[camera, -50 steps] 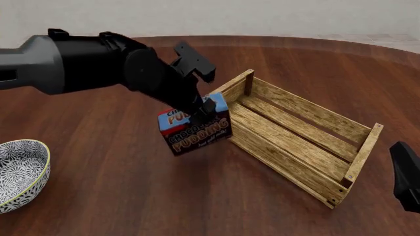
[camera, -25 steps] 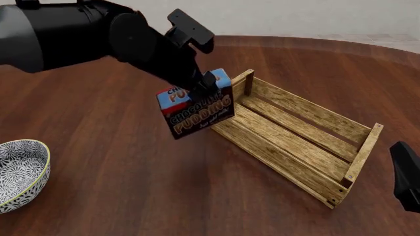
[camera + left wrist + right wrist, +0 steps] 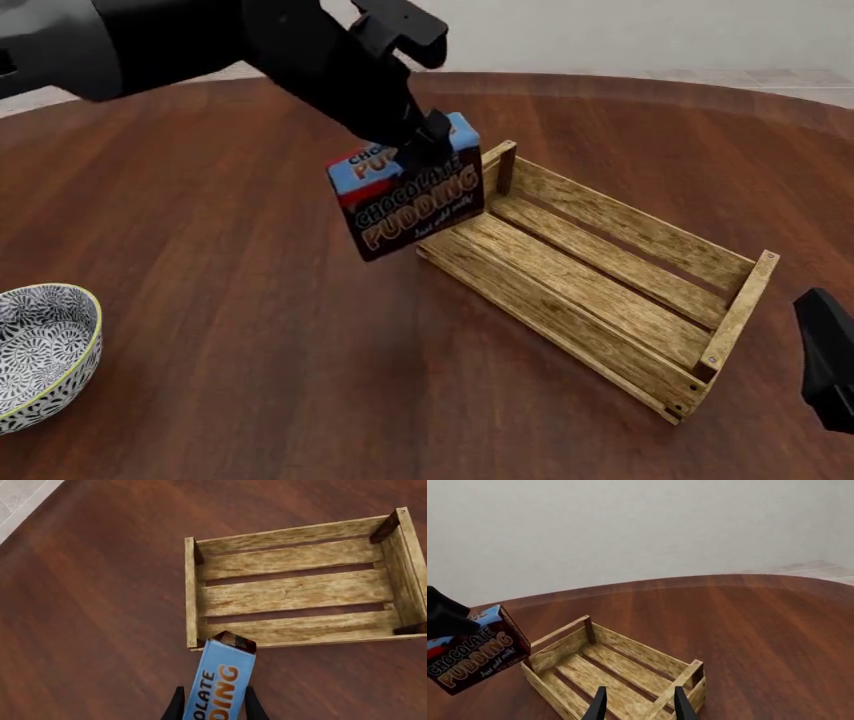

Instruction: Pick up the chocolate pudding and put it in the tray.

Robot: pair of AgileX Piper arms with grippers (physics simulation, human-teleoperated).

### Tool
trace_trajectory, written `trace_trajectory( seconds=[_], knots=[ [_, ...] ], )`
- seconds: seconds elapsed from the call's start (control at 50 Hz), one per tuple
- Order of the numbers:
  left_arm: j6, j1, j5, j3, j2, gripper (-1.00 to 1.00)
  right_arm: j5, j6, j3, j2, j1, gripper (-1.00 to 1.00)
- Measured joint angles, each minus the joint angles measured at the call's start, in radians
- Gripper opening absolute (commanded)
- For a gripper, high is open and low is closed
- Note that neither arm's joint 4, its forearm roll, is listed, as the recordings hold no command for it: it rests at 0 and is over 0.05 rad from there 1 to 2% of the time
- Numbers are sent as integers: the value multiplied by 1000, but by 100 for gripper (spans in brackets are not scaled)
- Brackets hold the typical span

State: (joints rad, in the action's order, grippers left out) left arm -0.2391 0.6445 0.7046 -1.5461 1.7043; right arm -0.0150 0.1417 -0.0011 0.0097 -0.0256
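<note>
Slatted tray point(image 3: 607, 285) holding nothing, chocolate pudding point(image 3: 408, 197) in left tool point(image 3: 424, 140), bowl point(image 3: 40, 352) seemingly bare

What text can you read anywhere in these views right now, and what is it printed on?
"CHOCOLATE PUDDING": dark front of the chocolate pudding, orange letters.
"CHO... PU...": its blue top, partly hidden by the left gripper.
"...OLATE ...DING": left wrist view, cropped.
Small script line under "PUDDING": too small to read.
The tray and bowl: no text.

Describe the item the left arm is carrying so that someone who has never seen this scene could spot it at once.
Start at the long light-wood slatted tray on the brown table. Just above its left end, held off the table in the left gripper, hangs the chocolate pudding. It is a small box with a blue top, a dark brown front and orange lettering, unlike the patterned bowl at the table's left edge.
</note>
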Motion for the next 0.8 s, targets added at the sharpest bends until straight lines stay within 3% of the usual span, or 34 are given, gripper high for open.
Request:
trace_trajectory(
  seconds=[0.34,0.8],
  knots=[
    [69,49,9,-101,14,-100,0,2,0,-2,0,100],
    [58,91,81,-275,124,-100,1,2,0,-5,1,100]
  ],
)
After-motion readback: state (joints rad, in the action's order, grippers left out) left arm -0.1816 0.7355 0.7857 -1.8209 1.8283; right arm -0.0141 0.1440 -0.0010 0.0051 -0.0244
